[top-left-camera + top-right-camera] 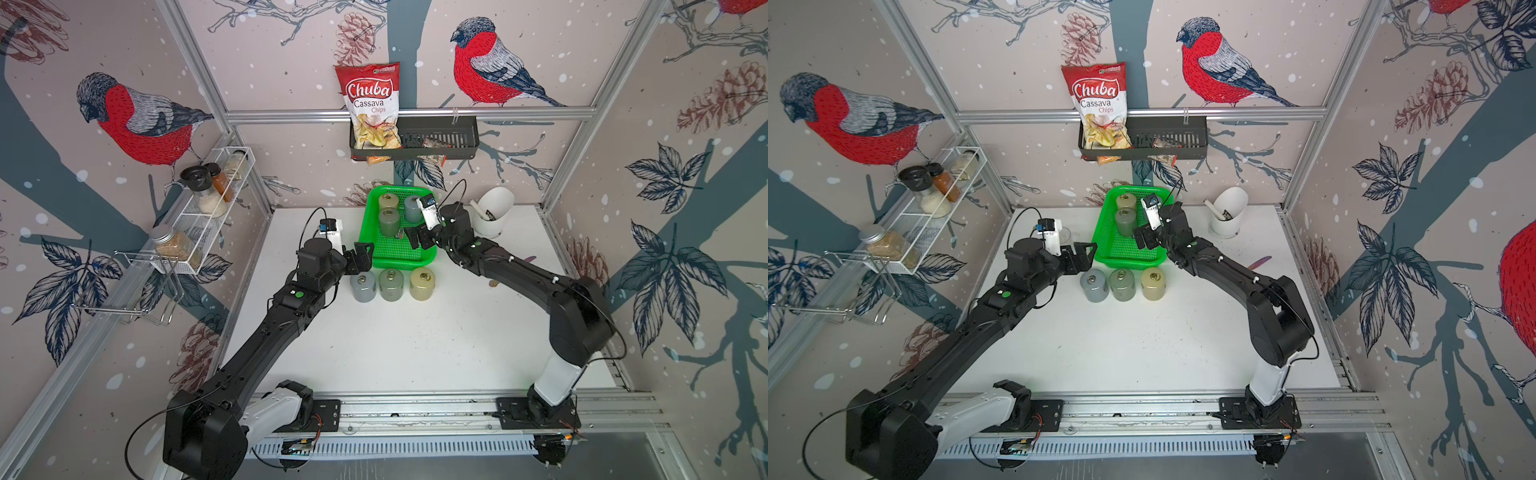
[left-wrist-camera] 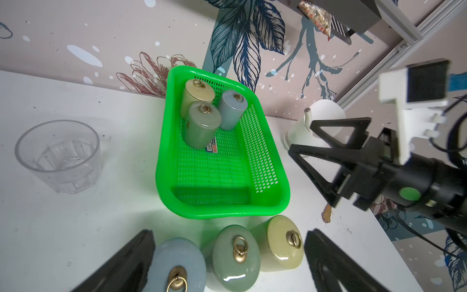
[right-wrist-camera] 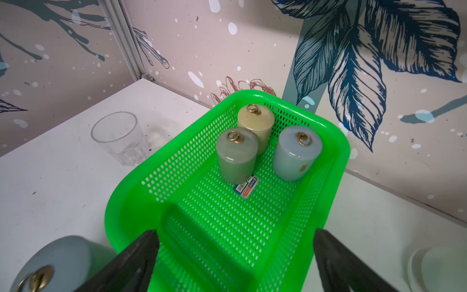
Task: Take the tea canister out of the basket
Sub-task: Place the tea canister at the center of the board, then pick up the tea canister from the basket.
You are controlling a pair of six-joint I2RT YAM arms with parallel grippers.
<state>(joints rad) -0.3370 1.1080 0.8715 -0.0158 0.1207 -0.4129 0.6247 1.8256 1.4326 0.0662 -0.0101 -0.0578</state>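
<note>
Green basket [image 1: 399, 262], set at the far middle of the table [image 1: 415, 340]. Three tea canisters [image 1: 389, 222] are stood upright in its far half. Three further canisters [image 1: 391, 284] are lined up just before its near rim. The right gripper [image 1: 419, 239] is held over its near right part; the left gripper [image 1: 362, 257] is stationed at its near left corner.

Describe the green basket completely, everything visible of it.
The basket is bright green plastic, rectangular with rounded corners and a rolled rim, floor and walls perforated. It sits flat on the white table near the back wall. A cream canister, a green canister and a blue-grey canister stand upright at its far end; a small label lies on its floor by the green one. The open right gripper hangs over its near end.
</note>
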